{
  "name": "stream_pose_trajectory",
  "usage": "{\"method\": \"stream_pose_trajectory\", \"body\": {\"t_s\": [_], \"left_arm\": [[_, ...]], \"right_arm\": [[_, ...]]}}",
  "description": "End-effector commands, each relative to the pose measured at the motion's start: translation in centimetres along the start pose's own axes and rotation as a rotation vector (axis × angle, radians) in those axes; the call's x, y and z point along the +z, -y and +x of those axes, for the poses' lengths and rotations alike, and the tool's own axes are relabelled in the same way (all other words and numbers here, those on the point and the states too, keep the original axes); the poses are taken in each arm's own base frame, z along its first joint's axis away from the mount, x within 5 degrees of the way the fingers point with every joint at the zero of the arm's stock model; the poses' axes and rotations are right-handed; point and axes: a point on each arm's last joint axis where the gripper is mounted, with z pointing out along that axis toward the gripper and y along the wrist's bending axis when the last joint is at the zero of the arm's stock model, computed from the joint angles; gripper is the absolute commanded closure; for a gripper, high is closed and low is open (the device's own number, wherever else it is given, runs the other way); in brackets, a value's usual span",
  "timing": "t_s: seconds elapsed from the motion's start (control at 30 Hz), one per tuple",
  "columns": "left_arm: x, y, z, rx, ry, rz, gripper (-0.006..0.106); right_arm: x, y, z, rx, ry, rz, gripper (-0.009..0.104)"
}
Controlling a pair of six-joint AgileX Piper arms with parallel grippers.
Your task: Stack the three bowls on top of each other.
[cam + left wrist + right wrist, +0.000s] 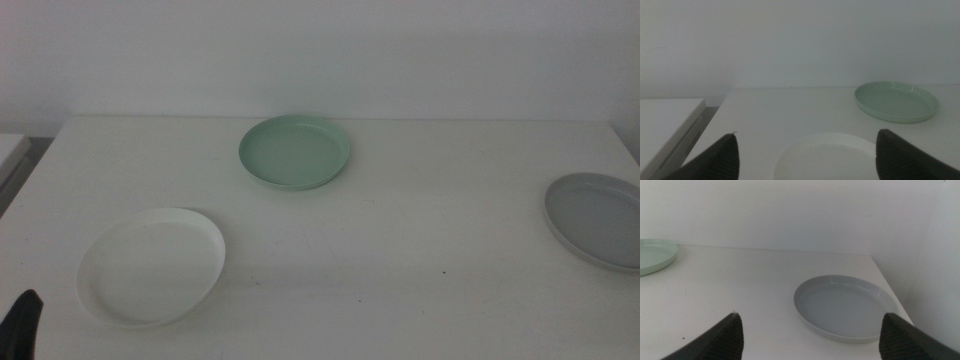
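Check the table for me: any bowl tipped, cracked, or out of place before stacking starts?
Nothing stands out. The white bowl, mint green bowl and grey bowl all sit flat, apart and empty. The grey one is cut off by the middle view's edge. Left gripper and right gripper are open.

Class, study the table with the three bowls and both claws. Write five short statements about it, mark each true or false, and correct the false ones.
1. The three bowls lie apart, none stacked. True.
2. The mint green bowl is the one farthest back on the table. True.
3. The grey bowl sits on top of the white bowl. False: the grey one lies alone at the right edge, the white one at the front left.
4. The left claw grips the white bowl. False: it is open and holds nothing.
5. The right claw is open, facing the grey bowl. True.
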Motion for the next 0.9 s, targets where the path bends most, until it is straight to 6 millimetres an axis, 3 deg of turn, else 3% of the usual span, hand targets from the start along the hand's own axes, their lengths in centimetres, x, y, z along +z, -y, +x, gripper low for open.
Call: {"method": "stream_pose_trajectory", "body": {"t_s": [0.0, 0.17, 0.37, 0.6, 0.87], "left_arm": [[-0.2, 0.0, -1.0, -0.003, 0.034, 0.0, 0.007], [0.0, 0.1, -3.8, 0.042, 0.018, -0.006, 0.007], [0.4, 0.2, -9.5, 0.044, -0.053, -0.005, 0.007], [0.7, 0.4, -17.3, 0.054, -0.37, -0.009, 0.007], [2.1, 0.2, -23.0, 0.075, -0.54, -0.048, 0.007]], "right_arm": [[0.0, 0.0, 0.0, -0.009, 0.009, -0.001, 0.002], [0.0, 0.0, 0.0, -0.009, 0.009, -0.001, 0.002], [0.0, 0.0, 0.0, -0.009, 0.009, -0.001, 0.002], [0.0, 0.0, 0.0, -0.009, 0.009, -0.001, 0.002], [0.0, 0.0, 0.0, -0.009, 0.009, -0.001, 0.002]]}}
